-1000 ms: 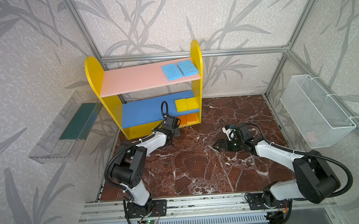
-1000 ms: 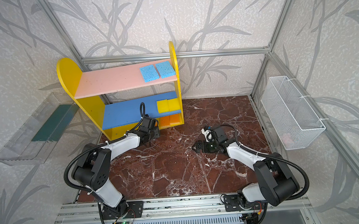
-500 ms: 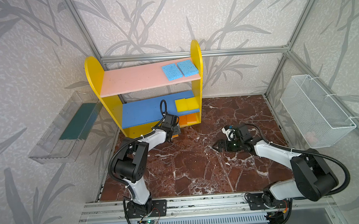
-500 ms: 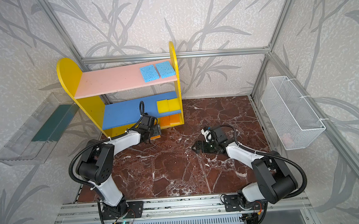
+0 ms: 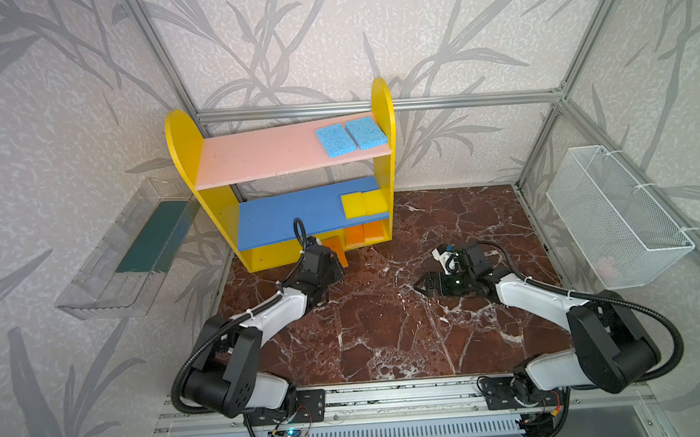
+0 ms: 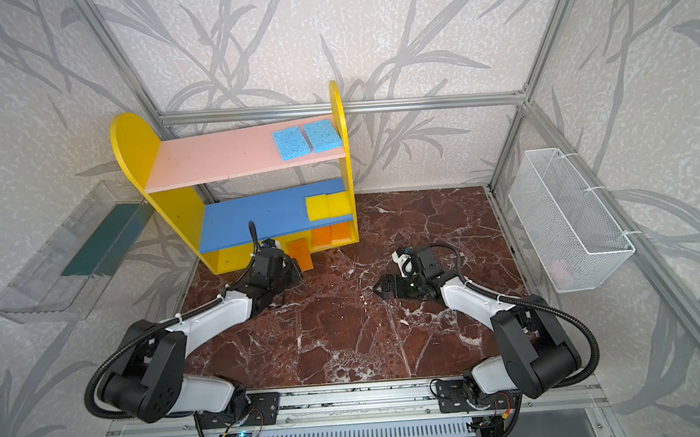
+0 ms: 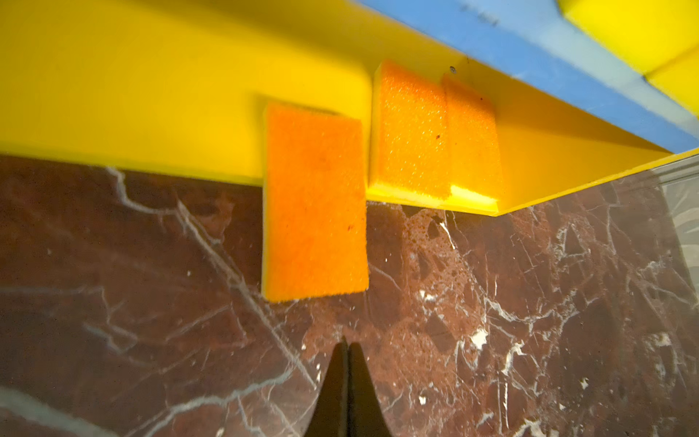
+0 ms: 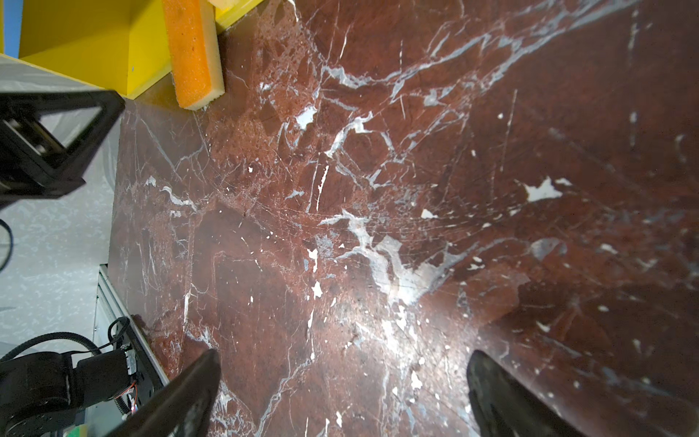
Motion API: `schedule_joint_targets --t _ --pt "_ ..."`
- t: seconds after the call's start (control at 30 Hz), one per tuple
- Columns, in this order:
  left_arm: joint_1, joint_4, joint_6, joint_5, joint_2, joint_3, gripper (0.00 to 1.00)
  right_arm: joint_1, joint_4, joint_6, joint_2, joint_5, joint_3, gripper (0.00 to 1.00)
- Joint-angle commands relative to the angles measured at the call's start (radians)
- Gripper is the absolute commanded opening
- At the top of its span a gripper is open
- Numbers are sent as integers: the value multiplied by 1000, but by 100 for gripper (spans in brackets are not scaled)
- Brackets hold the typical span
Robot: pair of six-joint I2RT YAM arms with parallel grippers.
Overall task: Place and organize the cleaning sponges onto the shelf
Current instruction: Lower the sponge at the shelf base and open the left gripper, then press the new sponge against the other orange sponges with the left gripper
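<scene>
Claw of the R arm [image 8: 344, 357] is seen nearest, ctr-right in both top views. Its jaws are spread wide w/ nothing btwn them, and only the marble worktop [image 5: 388, 329] is seen below. No sponge is found near it.

Claw of the L arm [image 7: 346, 342] is placed a little further up, left of ctr in the top views. Its tips are pressed together and nothing is held. In the L wrist view the tips are seen at bottom ctr, pointed at the shelf [image 5: 182, 155].

Just beyond the tips, near but not touched, the orange sponge [image 7: 314, 204] is laid. Its far part is rested over the front lip of the shelf base and its near part is out on the worktop, so it appears tilted. Its long axis is run straight away from this claw, into the shelf. Its near short edge is faced by the tips, which are set slightly toward that edge's right corner in the wrist frame. The L arm is judged far nearer than the R. The next move is prob. a push on that short edge, and the sponge could be skewed by an off-ctr push.

Further back, 2 more orange-faced sponges [image 7: 408, 132] are sat side by side at the right end of the base. Above, 2 yellow sponges [image 5: 354, 206] are set on the blue board, right end. At top, 2 blue sponges [image 5: 335, 141] are laid on the pink board, right end.
</scene>
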Motion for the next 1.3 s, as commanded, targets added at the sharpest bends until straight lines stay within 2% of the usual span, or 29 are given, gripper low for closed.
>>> schedule_joint_targets --t 0.0,0.23,0.5,1.27 --pt "-1 213 -142 36 -40 -108 0 -3 18 1 -26 -17 -14 99" --pt "2 395 -269 69 46 -181 0 -3 21 5 -34 -25 -19 99" --pt "4 517 -316 34 180 -174 0 -3 -2 -9 -57 -7 -21 99" --pt "69 639 -352 5 395 -98 0 -3 4 -10 -12 7 -10 99"
